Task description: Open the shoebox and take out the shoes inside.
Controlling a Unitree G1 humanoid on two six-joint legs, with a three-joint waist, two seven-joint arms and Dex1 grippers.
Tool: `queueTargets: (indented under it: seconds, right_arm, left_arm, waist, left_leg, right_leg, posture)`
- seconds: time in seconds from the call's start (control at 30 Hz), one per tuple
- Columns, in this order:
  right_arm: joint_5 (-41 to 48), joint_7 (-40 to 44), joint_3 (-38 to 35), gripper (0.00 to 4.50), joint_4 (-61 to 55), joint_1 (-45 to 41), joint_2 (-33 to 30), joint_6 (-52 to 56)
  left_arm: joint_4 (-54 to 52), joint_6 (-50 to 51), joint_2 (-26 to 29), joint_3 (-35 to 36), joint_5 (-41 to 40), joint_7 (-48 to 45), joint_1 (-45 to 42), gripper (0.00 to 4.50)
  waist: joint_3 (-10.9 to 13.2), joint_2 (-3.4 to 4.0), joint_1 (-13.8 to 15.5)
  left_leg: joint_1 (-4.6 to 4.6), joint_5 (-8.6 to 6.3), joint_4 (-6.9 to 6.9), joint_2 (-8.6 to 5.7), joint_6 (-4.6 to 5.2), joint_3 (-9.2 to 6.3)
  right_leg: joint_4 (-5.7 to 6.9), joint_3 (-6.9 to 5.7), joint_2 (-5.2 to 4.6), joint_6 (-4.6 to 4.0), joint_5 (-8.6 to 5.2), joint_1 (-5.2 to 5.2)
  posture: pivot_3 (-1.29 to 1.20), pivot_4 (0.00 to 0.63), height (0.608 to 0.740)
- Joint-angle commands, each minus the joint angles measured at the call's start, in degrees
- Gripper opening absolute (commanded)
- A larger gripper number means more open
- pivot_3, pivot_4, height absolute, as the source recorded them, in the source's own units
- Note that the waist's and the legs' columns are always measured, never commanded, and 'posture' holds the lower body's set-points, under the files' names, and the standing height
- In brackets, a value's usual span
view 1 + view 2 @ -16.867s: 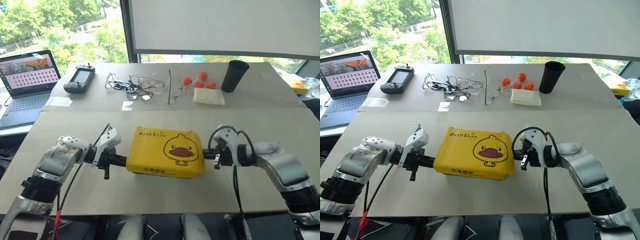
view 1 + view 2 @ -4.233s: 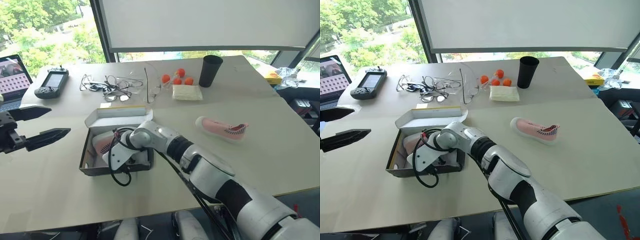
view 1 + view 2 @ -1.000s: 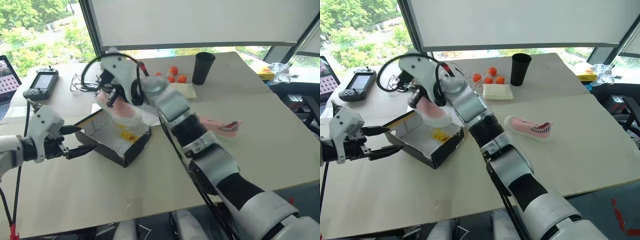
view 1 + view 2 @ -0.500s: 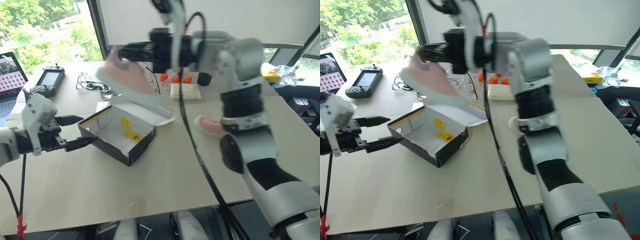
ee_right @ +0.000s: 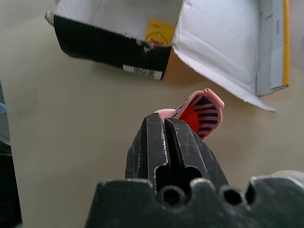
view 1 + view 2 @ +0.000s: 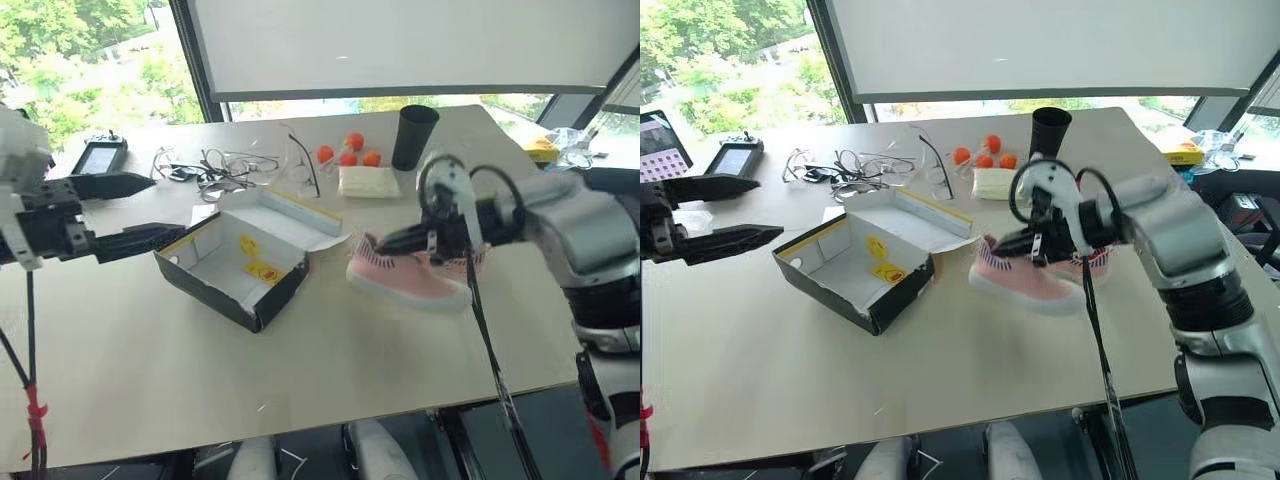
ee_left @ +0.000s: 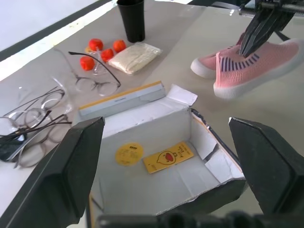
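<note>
Shoebox (image 6: 240, 270) sits open on the tan table (image 6: 330, 360), lid flapped back toward the window, white inside showing just a yellow tag and a round yellow sticker, no shoes left in it. Second pink shoe (image 6: 405, 278) is pinched at its heel collar by the right gripper (image 5: 167, 137), fingers closed tight on the knit edge, sole hanging just above the table to the right of the box; holding by the collar lets the shoe dangle toe-out so it can be set flat. First pink shoe (image 7: 205, 65) lies on the table right behind the carried one, partly hidden by it, so the drop spot looks meant to pair them up. Left gripper (image 6: 115, 215) hovers off the box's left end, fingers spread wide and holding nothing, probably parked there after steadying the box, clear of the right arm's path. Behind the box: eyeglasses and a tangle of cables (image 6: 225, 165), orange balls (image 6: 347, 152), a whitish packet (image 6: 367, 180), a black cup (image 6: 413, 137), a handheld controller (image 6: 95, 157) at far left. Task looks nearly done; what's left, by my read, is lowering and releasing this shoe beside its mate. Risk: the sole lands on the other shoe and tips.
</note>
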Motion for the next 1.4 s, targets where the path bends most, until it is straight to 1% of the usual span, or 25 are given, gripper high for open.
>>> queueTargets:
  seconds: [0.03, 0.13, 0.23, 0.3, 0.37, 0.43, 0.53, 0.6, 0.63, 0.7, 0.77, 0.8, 0.83, 0.9, 0.93, 1.03, 1.1, 1.13, 1.23, 1.33, 1.4]
  right_arm:
    - [-6.12, -1.41, 1.94, 0.04, -1.58, 4.37, -1.83, -10.71]
    - [-10.91, -4.10, 3.51, 0.04, 0.60, 5.01, -1.74, -13.49]
    - [-11.10, -4.33, 2.53, 0.04, 0.73, 3.90, -1.17, -12.86]
    - [-9.51, -3.99, 1.57, 0.69, 0.40, 3.81, -0.51, -10.49]
    - [-8.81, -3.49, 1.29, 1.23, -0.01, 4.34, -0.57, -9.19]
    - [-6.99, -1.85, -0.51, 1.89, -0.74, 5.85, -2.42, -8.45]
    - [-4.11, -0.04, -4.02, 2.96, -0.22, 5.72, -4.80, -6.00]
    - [-0.78, 1.63, -8.04, 3.70, 1.08, 5.36, -6.80, -3.69]
    - [0.81, 2.24, -9.80, 3.93, 1.59, 5.19, -7.35, -2.55]
    - [4.30, 1.75, -15.75, 4.48, 5.76, 3.62, -7.53, -0.32]
    - [4.52, -1.90, -20.75, 4.48, 11.78, 2.05, -7.11, -1.58]
    - [3.80, -5.72, -23.95, 4.48, 16.61, 0.95, -6.33, -3.83]
    - [2.36, -11.45, -27.51, 4.48, 23.55, -0.28, -5.75, -7.21]
    - [0.16, -18.87, -32.52, 4.48, 31.82, 0.27, -5.11, -15.15]
    - [-1.22, -23.21, -34.17, 4.48, 35.72, 1.02, -4.94, -18.34]
    - [-5.64, -33.11, -35.93, 4.48, 42.29, 4.07, -3.71, -28.15]
    - [-7.96, -39.03, -37.12, 4.48, 44.27, 7.71, -1.90, -35.24]
    - [-8.44, -41.01, -37.57, 4.48, 44.38, 9.24, -0.98, -37.04]
    - [-8.50, -43.32, -38.27, 4.48, 42.81, 13.77, 1.71, -41.82]
    - [-9.04, -48.01, -39.41, 4.48, 40.44, 19.49, 5.12, -45.63]
    - [-9.47, -50.23, -39.23, 4.48, 38.63, 22.74, 7.52, -47.45]
  left_arm:
    - [0.75, -2.01, -0.03, -2.01, 0.03, -0.23, -2.94, 4.50]
    - [2.05, -2.85, -0.24, -4.15, 0.64, -0.77, -4.64, 4.50]
    - [3.01, -3.70, -0.53, -5.76, 1.10, -1.44, -5.70, 4.50]
    - [3.64, -4.38, -1.08, -6.86, 1.54, -1.53, -6.33, 4.50]
    - [4.02, -4.78, -1.55, -7.58, 1.85, -1.68, -6.78, 4.50]
    - [4.45, -5.22, -1.95, -8.15, 2.17, -1.87, -7.09, 4.50]
    - [5.31, -5.58, -2.16, -8.39, 2.47, -2.15, -7.30, 4.50]
    - [5.95, -5.58, -2.71, -8.30, 2.67, -1.72, -7.40, 4.50]
    - [6.19, -5.50, -2.94, -8.20, 2.70, -1.48, -7.46, 4.50]
    - [7.27, -5.39, -3.96, -7.49, 2.63, -0.26, -7.72, 4.50]
    - [8.33, -5.68, -5.42, -6.36, 2.97, 1.85, -7.70, 4.50]
    - [9.31, -6.37, -6.55, -5.57, 3.70, 3.68, -7.49, 4.50]
    - [10.80, -7.69, -7.93, -4.71, 5.30, 6.28, -6.87, 4.50]
    - [12.99, -11.24, -10.40, -3.48, 9.59, 11.43, -5.41, 4.50]
    - [14.38, -13.82, -12.04, -2.61, 12.36, 14.60, -4.02, 4.50]
    - [15.91, -18.52, -16.90, -0.12, 16.78, 21.84, -0.54, 4.50]
    - [15.74, -20.45, -20.93, 1.82, 17.67, 25.58, 1.98, 4.50]
    - [15.48, -21.40, -22.17, 2.07, 18.42, 26.64, 3.16, 4.50]
    - [15.10, -23.46, -25.79, 2.68, 19.71, 29.94, 5.44, 4.50]
    - [15.94, -28.39, -29.42, 1.24, 24.69, 34.79, 8.54, 4.50]
    - [15.81, -31.71, -31.46, -0.04, 28.74, 38.24, 10.88, 4.50]
  waist:
    - [-0.01, -0.01, 0.07]
    - [0.00, -0.01, -0.16]
    - [-0.01, -0.02, -0.23]
    - [-0.01, -0.01, -0.12]
    - [-0.01, -0.02, -0.03]
    - [-0.01, -0.02, 0.07]
    - [0.00, -0.02, 0.26]
    - [0.00, -0.02, 0.30]
    - [0.00, -0.02, 0.33]
    - [0.00, -0.02, 0.31]
    - [-0.01, -0.03, 0.23]
    - [-0.01, -0.02, 0.20]
    - [-0.01, -0.02, 0.20]
    - [-0.02, -0.05, 0.30]
    - [-0.04, -0.08, 0.43]
    - [-0.05, -0.08, 0.65]
    - [-0.06, -0.08, 0.57]
    - [-0.06, -0.08, 0.51]
    - [-0.06, -0.09, 0.28]
    - [-0.09, -0.08, 0.31]
    - [-0.14, -0.10, 0.26]
  left_leg:
    - [0.00, 0.00, 0.01, 0.01, 0.01, 0.00]
    - [-0.01, -0.01, 0.10, 0.00, 0.00, 0.06]
    - [0.07, 0.00, 0.12, 0.06, 0.01, 0.14]
    - [0.08, 0.00, 0.14, 0.10, 0.01, 0.13]
    - [0.09, 0.00, 0.14, 0.11, 0.01, 0.13]
    - [0.08, 0.00, 0.15, 0.11, 0.01, 0.13]
    - [0.01, -0.01, 0.18, 0.09, 0.02, 0.12]
    - [0.01, -0.02, 0.19, 0.10, 0.02, 0.12]
    - [0.01, -0.02, 0.19, 0.10, 0.03, 0.13]
    - [0.05, -0.02, 0.19, 0.10, 0.03, 0.13]
    - [0.10, -0.02, 0.20, 0.11, 0.03, 0.14]
    - [0.10, -0.02, 0.20, 0.11, 0.03, 0.14]
    - [0.14, -0.02, 0.20, 0.10, 0.03, 0.15]
    - [0.20, -0.02, 0.20, 0.09, 0.03, 0.18]
    - [0.20, -0.02, 0.20, 0.09, 0.03, 0.18]
    - [0.19, -0.07, 0.17, 0.09, 0.12, 0.19]
    - [0.18, -0.10, 0.17, 0.09, 0.17, 0.32]
    - [0.18, -0.10, 0.15, 0.06, 0.17, 0.35]
    - [0.20, -0.10, 0.16, -0.03, 0.17, 0.44]
    - [0.25, -0.10, 0.18, -0.07, 0.17, 0.46]
    - [0.41, -0.11, 0.17, -0.06, 0.16, 0.46]
  right_leg:
    - [-0.02, -0.01, 0.01, 0.02, -0.01, 0.01]
    - [0.00, 0.04, 0.01, 0.01, -0.01, 0.00]
    - [0.06, 0.14, 0.09, 0.02, -0.01, 0.00]
    - [0.06, 0.15, 0.15, 0.02, -0.01, 0.01]
    - [0.08, 0.15, 0.17, 0.02, -0.01, 0.02]
    - [0.06, 0.15, 0.17, 0.00, 0.00, 0.03]
    - [0.03, 0.15, 0.15, -0.04, 0.03, 0.03]
    - [0.02, 0.15, 0.15, -0.05, 0.03, 0.02]
    - [0.03, 0.15, 0.15, -0.05, 0.03, 0.03]
    - [0.04, 0.15, 0.15, -0.05, 0.03, 0.03]
    - [0.05, 0.17, 0.16, -0.04, 0.03, 0.07]
    - [0.05, 0.17, 0.17, -0.04, 0.03, 0.08]
    - [0.05, 0.18, 0.16, -0.05, 0.03, 0.10]
    - [0.04, 0.20, 0.15, -0.13, 0.09, 0.18]
    - [0.02, 0.20, 0.15, -0.35, 0.22, 0.18]
    - [-0.03, 0.22, 0.13, -0.37, 0.22, 0.20]
    - [-0.03, 0.32, 0.09, -0.38, 0.24, 0.18]
    - [-0.04, 0.35, 0.05, -0.38, 0.24, 0.18]
    - [0.04, 0.44, -0.08, -0.34, 0.26, 0.17]
    - [0.03, 0.45, -0.12, -0.26, 0.31, 0.25]
    - [-0.04, 0.44, -0.14, -0.23, 0.30, 0.52]
  posture:
    - [0.00, 0.150, 0.740]
    - [0.00, 0.150, 0.740]
    - [0.00, 0.150, 0.740]
    - [0.00, 0.150, 0.740]
    - [0.00, 0.150, 0.740]
    - [0.00, 0.150, 0.740]
    - [0.00, 0.150, 0.740]
    - [0.00, 0.150, 0.740]
    - [0.00, 0.150, 0.740]
    - [0.00, 0.150, 0.740]
    - [0.00, 0.150, 0.740]
    - [0.00, 0.150, 0.740]
    - [0.00, 0.150, 0.740]
    - [0.00, 0.150, 0.740]
    - [0.00, 0.150, 0.740]
    - [0.00, 0.150, 0.740]
    - [0.00, 0.150, 0.740]
    - [0.00, 0.150, 0.740]
    - [0.00, 0.150, 0.740]
    - [0.00, 0.150, 0.740]
    - [0.00, 0.150, 0.740]
